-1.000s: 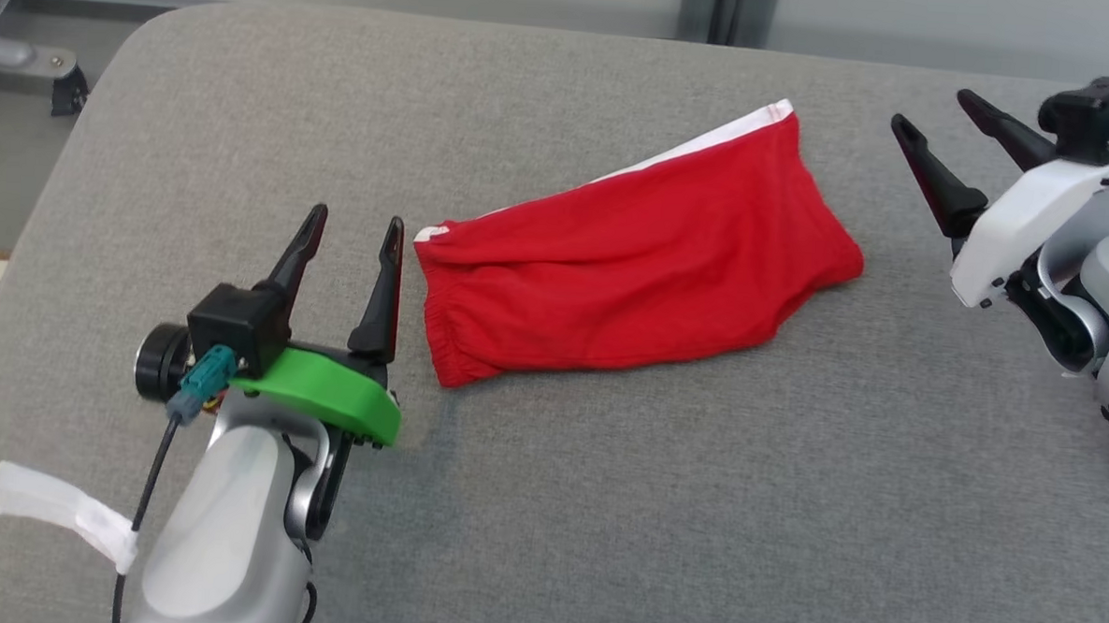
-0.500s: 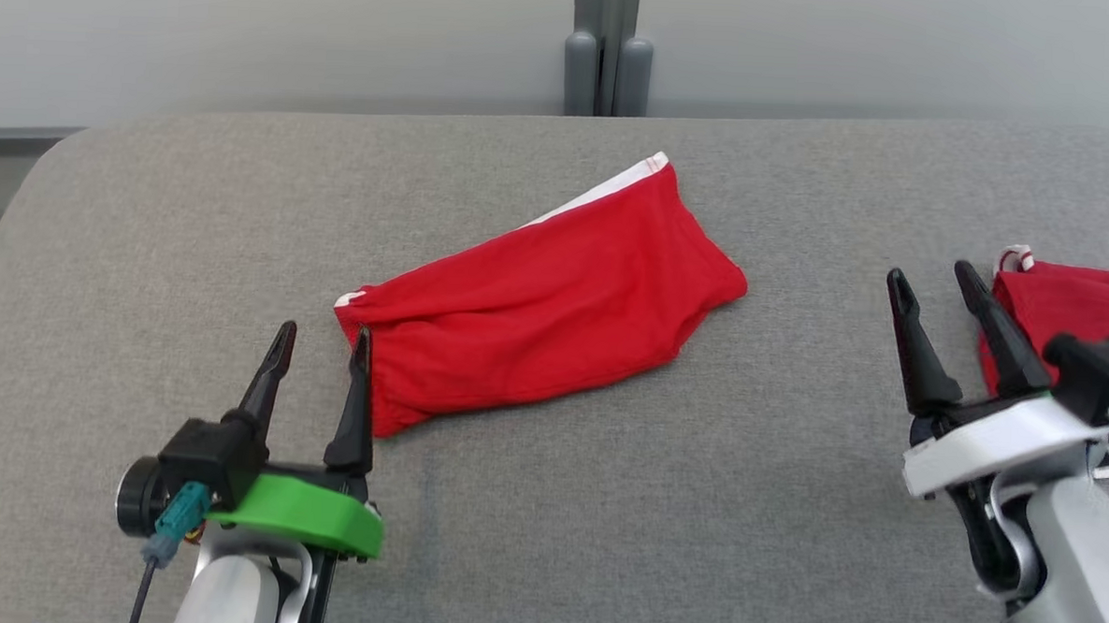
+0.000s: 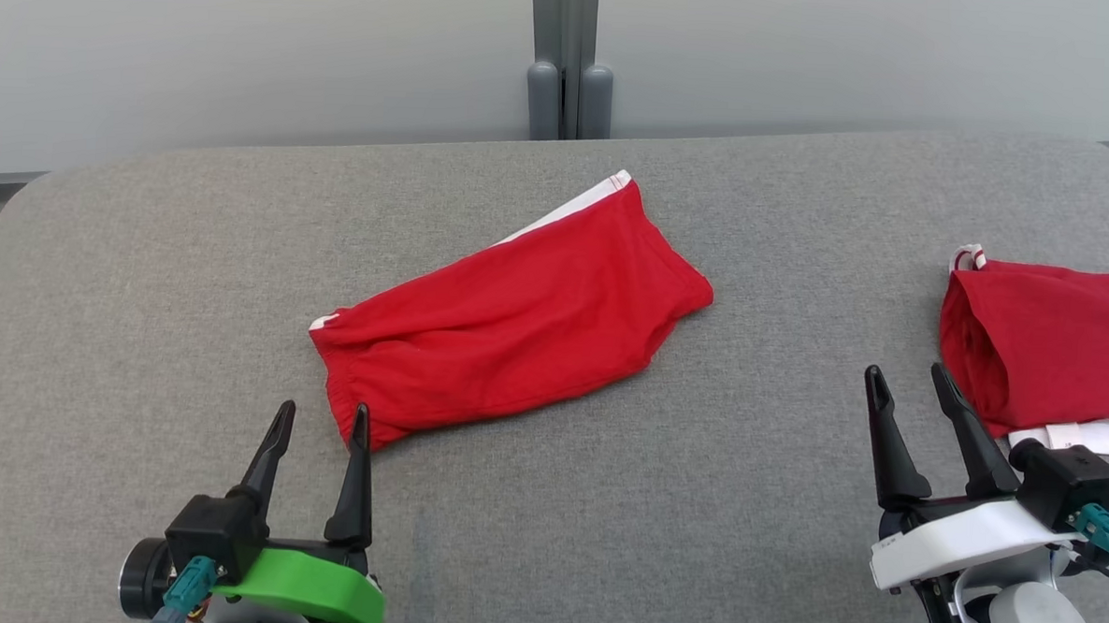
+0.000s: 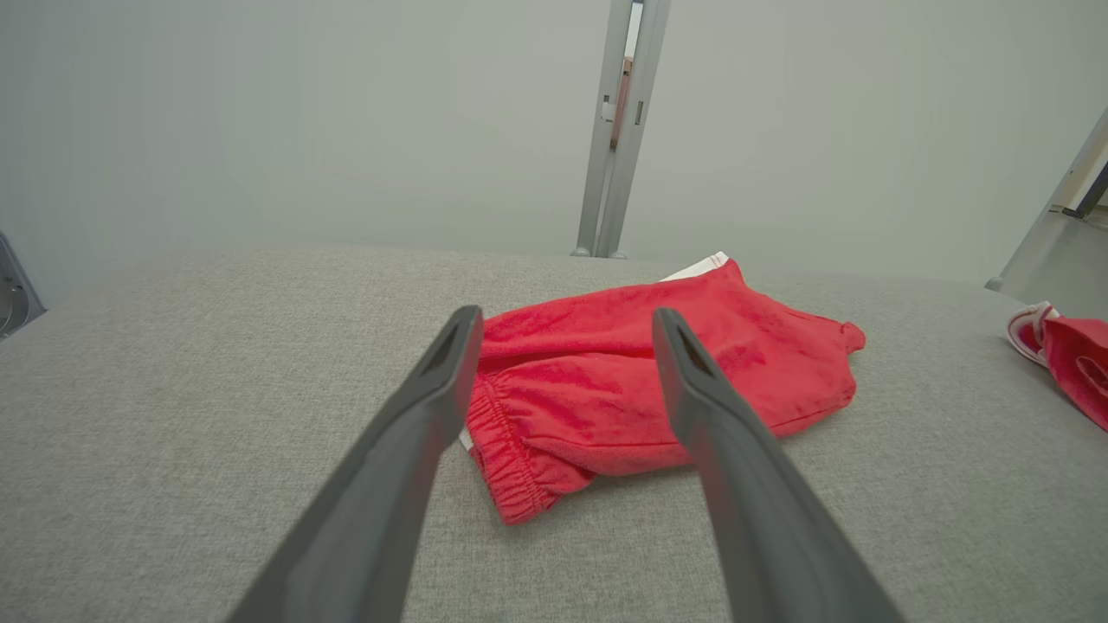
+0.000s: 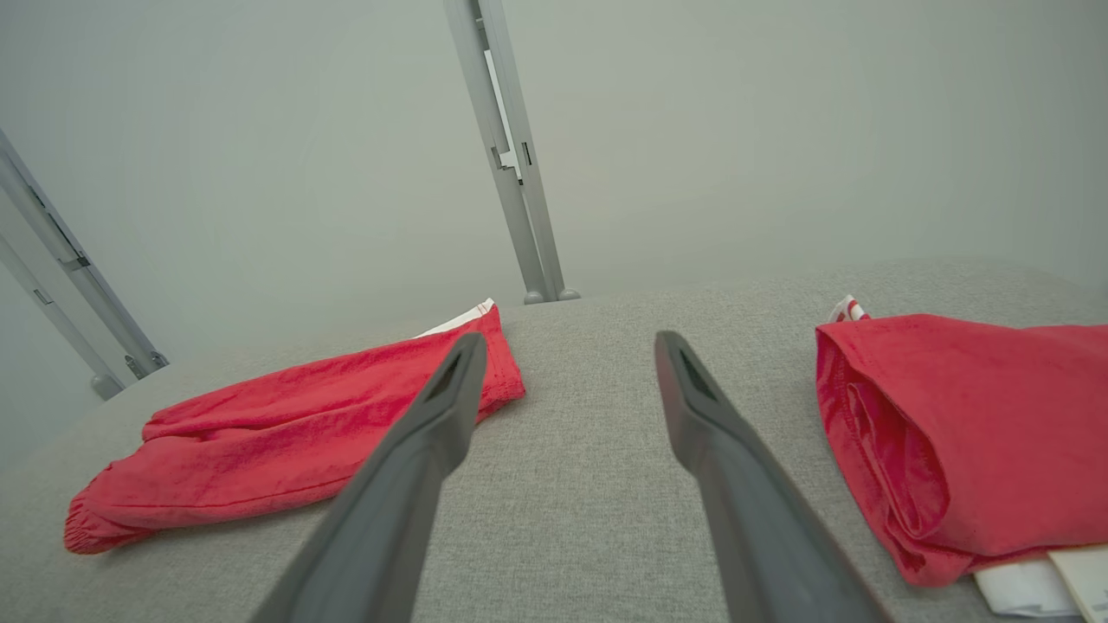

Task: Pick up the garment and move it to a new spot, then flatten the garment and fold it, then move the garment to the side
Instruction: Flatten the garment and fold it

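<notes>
Two red pieces of clothing lie on the grey padded table.

1. The red garment sits mid-frame in the head view, on a slant. Its elastic waistband is at lower left and a white stripe runs along its upper edge. It looks doubled over and fairly flat, so I judge the fold done and the move to the side not yet made.
2. The second red garment is at the right edge of the frame, folded, on top of a white strip.

Left gripper: lower left, jaws apart, nothing held. Its inner fingertip overlaps the waistband corner in the head view but is still above the table, short of the cloth. This is probably a line-up for a pinch there, since the gathered elastic gives a thick lip.

Right gripper: lower right, jaws apart and empty, between the two pieces and nearer the second one's rolled edge.

Room:
- Bare table spans the left third and the whole bottom band of the frame.
- The table's far edge runs not far behind the stripe end, with a grey post beyond it.
- The right side is taken, so left looks like the free direction.
</notes>
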You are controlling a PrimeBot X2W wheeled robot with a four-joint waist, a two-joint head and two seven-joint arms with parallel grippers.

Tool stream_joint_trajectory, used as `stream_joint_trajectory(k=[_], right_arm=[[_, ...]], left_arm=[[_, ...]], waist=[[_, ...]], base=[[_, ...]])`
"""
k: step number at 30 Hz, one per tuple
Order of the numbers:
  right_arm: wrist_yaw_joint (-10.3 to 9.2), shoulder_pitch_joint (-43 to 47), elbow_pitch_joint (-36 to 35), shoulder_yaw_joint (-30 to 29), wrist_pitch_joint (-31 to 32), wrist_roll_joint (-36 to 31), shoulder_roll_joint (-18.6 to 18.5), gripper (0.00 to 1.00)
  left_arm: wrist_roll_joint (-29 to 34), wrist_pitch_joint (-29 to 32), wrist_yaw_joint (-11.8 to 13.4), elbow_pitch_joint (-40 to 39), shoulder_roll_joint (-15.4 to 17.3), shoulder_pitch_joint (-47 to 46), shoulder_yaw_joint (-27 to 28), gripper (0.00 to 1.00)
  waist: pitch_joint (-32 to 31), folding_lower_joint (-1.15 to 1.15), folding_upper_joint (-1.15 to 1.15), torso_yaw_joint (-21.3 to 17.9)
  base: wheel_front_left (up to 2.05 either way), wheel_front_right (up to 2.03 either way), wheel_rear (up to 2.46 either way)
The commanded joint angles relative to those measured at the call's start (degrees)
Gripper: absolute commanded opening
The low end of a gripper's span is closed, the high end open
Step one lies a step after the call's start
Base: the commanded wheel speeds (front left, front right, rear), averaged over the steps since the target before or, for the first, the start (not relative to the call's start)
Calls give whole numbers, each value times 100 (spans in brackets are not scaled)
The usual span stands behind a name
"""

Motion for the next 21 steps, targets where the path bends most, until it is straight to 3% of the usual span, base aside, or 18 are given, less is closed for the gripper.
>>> stream_joint_trajectory(k=[1,13,17,21], right_arm=[[2,61,-8,-24,-13,-33,-28,100],[2,-108,112,63,-13,137,14,100],[2,-352,277,237,222,914,108,100],[2,-672,401,224,929,2145,324,100]], left_arm=[[-31,0,36,5,2,67,-13,100],[-306,0,86,25,4,-249,-212,100],[-343,0,95,11,4,-361,-280,100],[-369,0,104,29,4,-460,-346,100]], waist=[[-5,0,0,12],[207,0,0,273],[398,0,0,421],[631,0,0,602]], base=[[0,0,0],[0,0,0],[0,0,0],[0,0,0]])
